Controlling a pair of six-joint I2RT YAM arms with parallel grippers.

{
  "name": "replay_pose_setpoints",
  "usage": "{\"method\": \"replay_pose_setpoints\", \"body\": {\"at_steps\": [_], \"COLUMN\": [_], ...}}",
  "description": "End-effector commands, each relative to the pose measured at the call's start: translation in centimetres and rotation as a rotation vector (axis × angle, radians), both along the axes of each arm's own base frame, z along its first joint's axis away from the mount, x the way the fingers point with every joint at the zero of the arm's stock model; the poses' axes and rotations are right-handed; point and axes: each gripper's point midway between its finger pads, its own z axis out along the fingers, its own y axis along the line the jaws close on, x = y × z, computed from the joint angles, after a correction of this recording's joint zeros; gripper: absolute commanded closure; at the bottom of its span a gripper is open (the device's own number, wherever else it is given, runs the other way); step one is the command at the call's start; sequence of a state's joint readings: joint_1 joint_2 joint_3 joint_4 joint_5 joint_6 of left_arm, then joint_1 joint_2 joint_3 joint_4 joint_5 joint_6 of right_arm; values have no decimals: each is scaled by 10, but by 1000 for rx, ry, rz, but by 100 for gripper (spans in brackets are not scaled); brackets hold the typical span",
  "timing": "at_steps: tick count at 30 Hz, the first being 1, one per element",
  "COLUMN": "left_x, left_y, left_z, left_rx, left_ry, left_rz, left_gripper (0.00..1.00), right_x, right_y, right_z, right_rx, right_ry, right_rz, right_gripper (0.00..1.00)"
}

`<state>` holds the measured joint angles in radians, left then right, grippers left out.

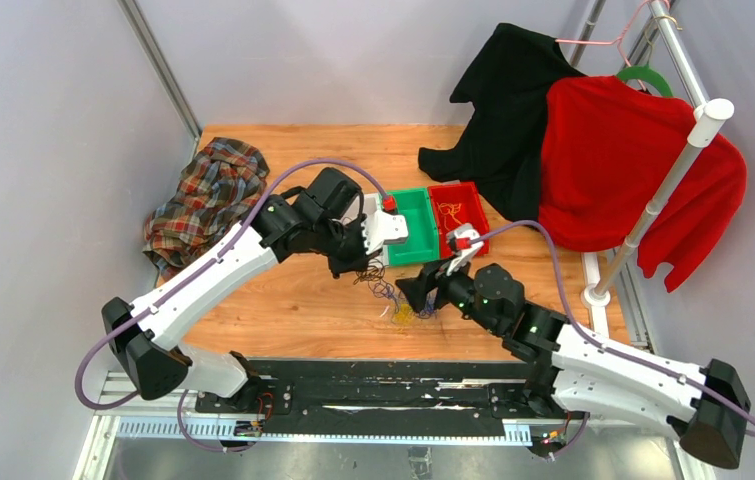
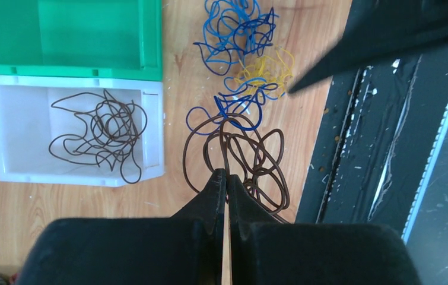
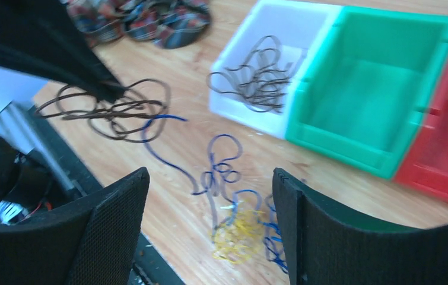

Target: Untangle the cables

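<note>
My left gripper (image 2: pixel 227 178) is pinched tight on a brown cable (image 2: pixel 251 157), its loops spread over the wooden table (image 2: pixel 8 225) just beside the white bin (image 2: pixel 73 80). Of the other cables (image 1: pixel 403 312), a blue tangle (image 2: pixel 236 29) and a yellow tangle (image 2: pixel 267 66), only the blue touches it, next to the green bin (image 2: pixel 150 35). 1 more brown loop (image 2: pixel 99 127) lies inside the white bin. My right gripper (image 3: pixel 209 175) hovers above the yellow tangle, fingers wide apart, holding nothing. The red bin (image 3: pixel 447 148) adjoins the green bin.
</note>
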<state>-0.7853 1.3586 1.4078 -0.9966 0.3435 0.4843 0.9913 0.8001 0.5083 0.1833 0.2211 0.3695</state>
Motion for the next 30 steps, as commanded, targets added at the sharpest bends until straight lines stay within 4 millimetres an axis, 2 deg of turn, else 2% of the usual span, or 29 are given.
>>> {"method": "replay_pose_setpoints", "body": {"at_steps": [1,6,8,11,14,15,21,26,30], "left_x": [-8,-12,-14,-15,-11,-8,34,77,94], "left_y": [-10,-10,-9,-7,-2,-1,17,29,30], "left_z": [17,24,26,29,34,36,60,94,108], "left_rx": [-61,-85,-90,-82,-61,-56,8,24,28], "left_ry": [38,44,45,42,6,-12,-206,-341,-391], "left_rz": [5,11,9,3,1,0,75,154,171], "left_gripper": [99,99,99,99,100,100,100,99,100], "right_x": [-21,-9,-2,7,10,11,5,-8,-19], "right_y": [45,62,64,60,48,42,7,-15,-23], "right_z": [22,7,0,-16,-35,-43,-90,-129,-144], "right_rx": [68,29,9,-36,-93,-113,-214,-294,-293], "right_ry": [-70,-34,-27,-8,10,19,85,175,227], "right_rz": [196,180,149,98,51,26,-54,-77,-72], "right_gripper": [24,28,36,57,89,97,99,99,99]}}
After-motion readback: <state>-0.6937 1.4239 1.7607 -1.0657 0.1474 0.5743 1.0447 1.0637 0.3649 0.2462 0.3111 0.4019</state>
